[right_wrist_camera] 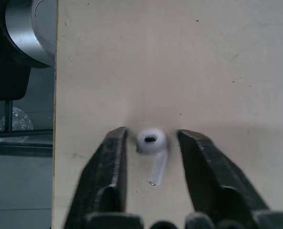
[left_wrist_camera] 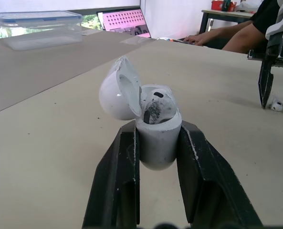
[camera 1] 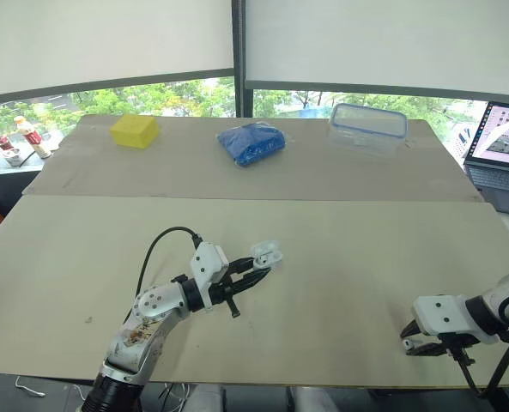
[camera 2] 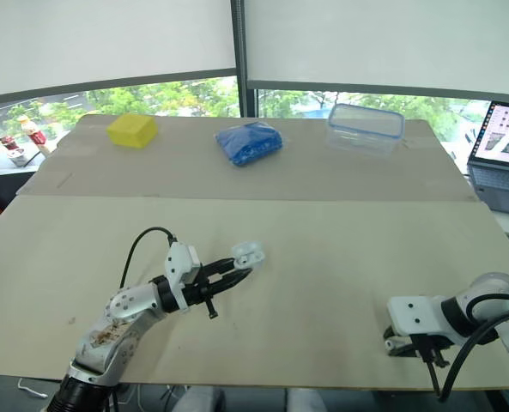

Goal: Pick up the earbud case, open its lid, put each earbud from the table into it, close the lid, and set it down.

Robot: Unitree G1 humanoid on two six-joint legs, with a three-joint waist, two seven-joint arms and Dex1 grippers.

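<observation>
My left gripper (camera 1: 259, 265) is shut on the white earbud case (camera 1: 267, 253), held above the table's middle. In the left wrist view the case (left_wrist_camera: 156, 131) stands upright between the black fingers (left_wrist_camera: 124, 167) with its lid (left_wrist_camera: 116, 89) swung open, and one earbud (left_wrist_camera: 156, 102) sits inside. Near the front right edge, my right gripper (camera 1: 426, 344) is lowered to the table. In the right wrist view it (right_wrist_camera: 151, 136) is open, with a white earbud (right_wrist_camera: 151, 144) lying on the table between its fingers, stem toward the wrist.
Along the far side of the table (camera 1: 340, 257) are a yellow block (camera 1: 135, 130), a blue bag (camera 1: 251, 142) and a clear lidded container (camera 1: 367, 127). A laptop (camera 1: 503, 154) stands at the far right. The table's front edge (right_wrist_camera: 56, 119) runs close beside my right gripper.
</observation>
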